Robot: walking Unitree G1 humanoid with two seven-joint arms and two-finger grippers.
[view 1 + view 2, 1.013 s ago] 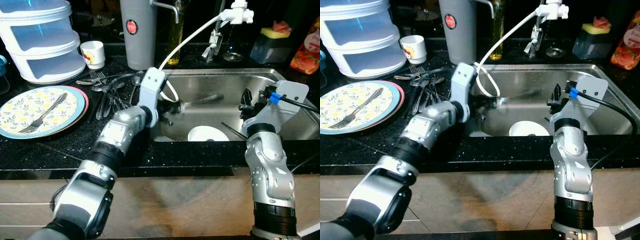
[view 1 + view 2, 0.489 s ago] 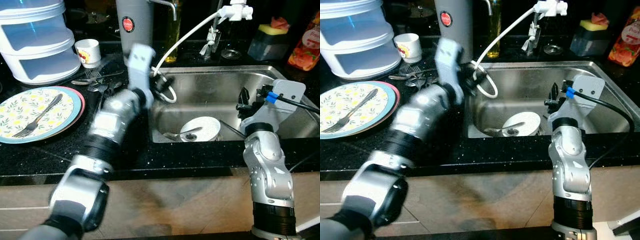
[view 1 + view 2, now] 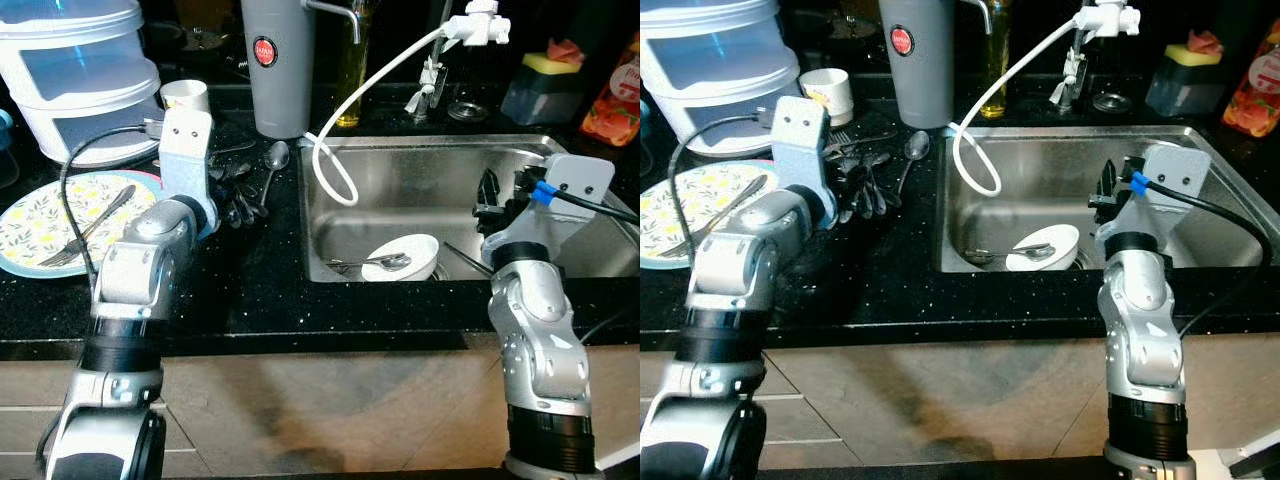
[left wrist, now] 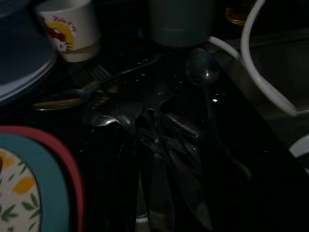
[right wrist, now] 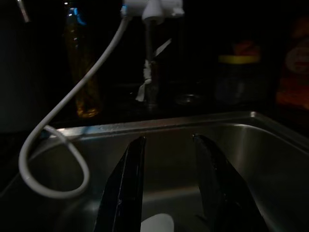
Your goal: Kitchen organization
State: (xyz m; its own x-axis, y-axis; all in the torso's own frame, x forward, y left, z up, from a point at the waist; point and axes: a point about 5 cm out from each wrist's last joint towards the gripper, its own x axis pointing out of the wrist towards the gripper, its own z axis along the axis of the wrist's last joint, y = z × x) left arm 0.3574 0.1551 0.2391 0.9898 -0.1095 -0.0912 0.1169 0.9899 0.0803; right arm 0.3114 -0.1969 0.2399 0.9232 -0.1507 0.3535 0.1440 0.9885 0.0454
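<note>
Left eye view: a loose heap of dark metal cutlery lies on the black speckled bench, between the floral plate with a pink rim and the stainless steel sink, handles fanned toward the robot and one spoon apart at the sink side. The left hand sits over the heap's near end; whether its fingers are spread or pinching cannot be told. The right hand hangs over the sink with its black fingers spread and nothing between them, above a white bowl holding a spoon. A fork rests on the plate.
</note>
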